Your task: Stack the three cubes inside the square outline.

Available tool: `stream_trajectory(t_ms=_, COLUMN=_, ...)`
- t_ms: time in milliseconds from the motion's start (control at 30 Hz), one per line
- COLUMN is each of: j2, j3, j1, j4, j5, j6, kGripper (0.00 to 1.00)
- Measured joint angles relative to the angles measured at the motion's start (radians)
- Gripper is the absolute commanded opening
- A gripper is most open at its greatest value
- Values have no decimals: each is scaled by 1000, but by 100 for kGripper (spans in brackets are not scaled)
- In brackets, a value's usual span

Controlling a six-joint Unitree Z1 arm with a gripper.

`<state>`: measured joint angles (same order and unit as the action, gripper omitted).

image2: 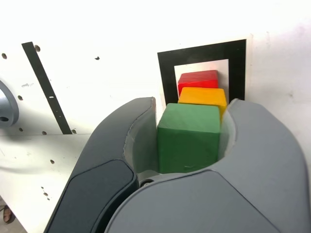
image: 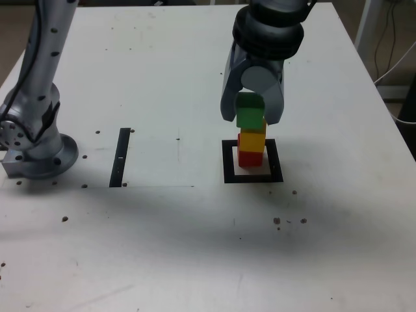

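Nearest the wrist camera, the gripper (image2: 189,141) has its jaws set close on either side of the green cube (image2: 188,137); whether they still pinch it is unclear. Green tops the yellow cube (image2: 203,97), the red cube (image2: 198,79) lowest, inside the square outline (image: 229,162). At nine o'clock of the outline in the exterior view lies a black strip (image: 121,157).

Hidden in the wrist view: lower sides of the green cube (image2: 188,137) behind the tool (image2: 188,145); most of the yellow cube (image2: 203,95) and red cube (image2: 198,77). Cut off at the exterior view's top: upper arm (image: 273,19). Unclear: tool-to-cube contact.
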<state>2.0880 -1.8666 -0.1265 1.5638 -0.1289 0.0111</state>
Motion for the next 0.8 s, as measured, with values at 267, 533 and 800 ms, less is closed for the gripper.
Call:
stream_trajectory(t_ms=267, j2=3, j3=13, j1=0, j4=-2, j5=5, j6=-1, kGripper=75)
stream_trajectory(t_ms=533, j2=3, j3=16, j1=0, j4=-2, j5=2, j6=-3, kGripper=94)
stream_trajectory(t_ms=800, j2=-42, j3=5, j1=0, j4=6, j5=-37, j6=-5, kGripper=99)
